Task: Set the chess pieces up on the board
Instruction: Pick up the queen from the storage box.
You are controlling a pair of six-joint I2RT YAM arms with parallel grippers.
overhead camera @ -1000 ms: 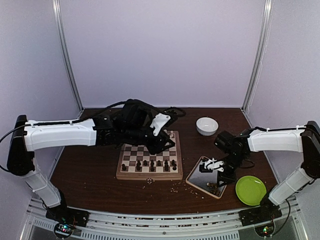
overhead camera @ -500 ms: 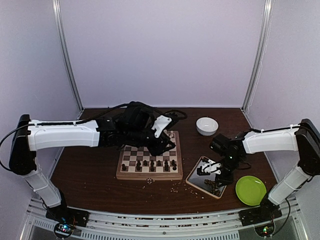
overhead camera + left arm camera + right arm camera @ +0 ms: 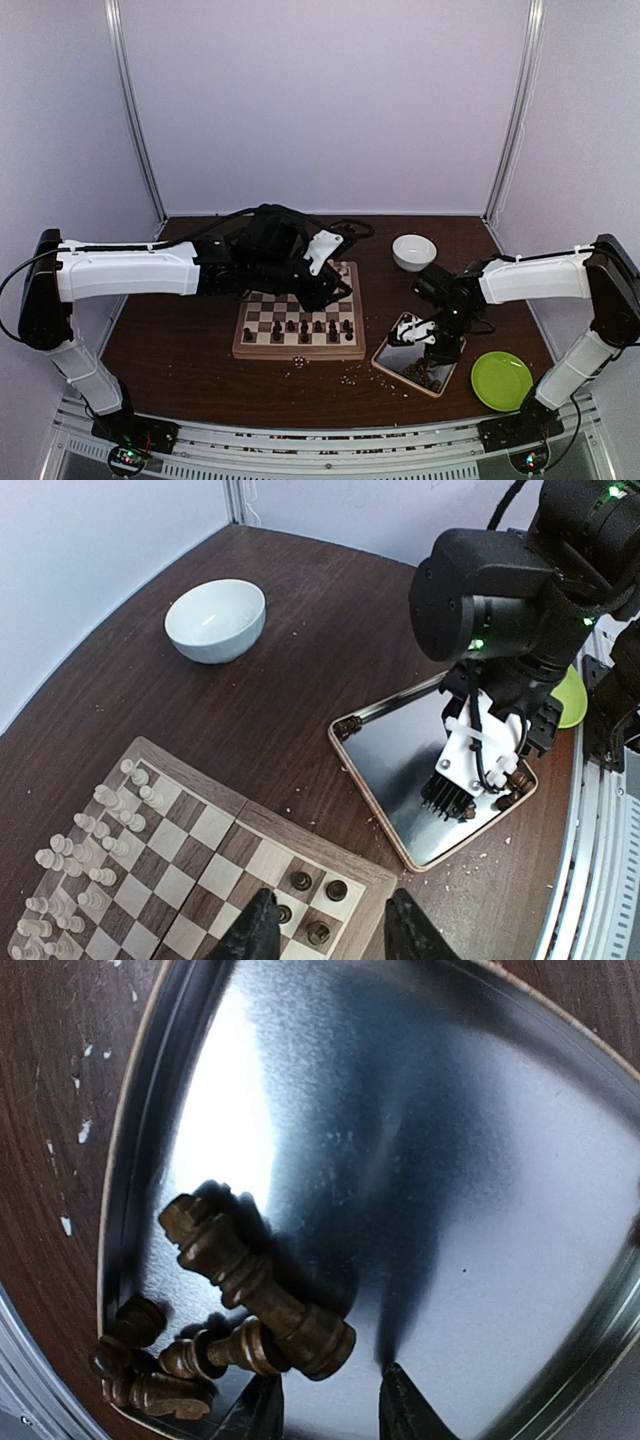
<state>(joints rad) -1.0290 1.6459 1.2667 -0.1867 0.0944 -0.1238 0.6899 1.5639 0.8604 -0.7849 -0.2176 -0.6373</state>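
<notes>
The board [image 3: 262, 349] lies at the table's middle, with a row of dark chess pieces [image 3: 300, 327] along its near side. In the left wrist view, a few dark pieces [image 3: 337, 889] stand in the board's [image 3: 300, 830] corner and several cream pieces [image 3: 90, 840] at the far left. My left gripper [image 3: 328, 938] hovers open above that corner, holding nothing. My right gripper [image 3: 330, 1410] is open, low over the metal tray [image 3: 450, 1160]. A large dark piece [image 3: 255, 1285] lies on its side just ahead of the left finger, across a smaller one [image 3: 225, 1350].
More dark pieces [image 3: 140, 1360] are heaped in the tray's corner. A white bowl [image 3: 413, 252] stands behind the tray [image 3: 400, 362] and a green plate [image 3: 501, 380] to its right. Pale crumbs [image 3: 350, 375] dot the table in front of the board.
My right gripper has shifted left and a little farther back over the tray. The left arm has barely moved.
</notes>
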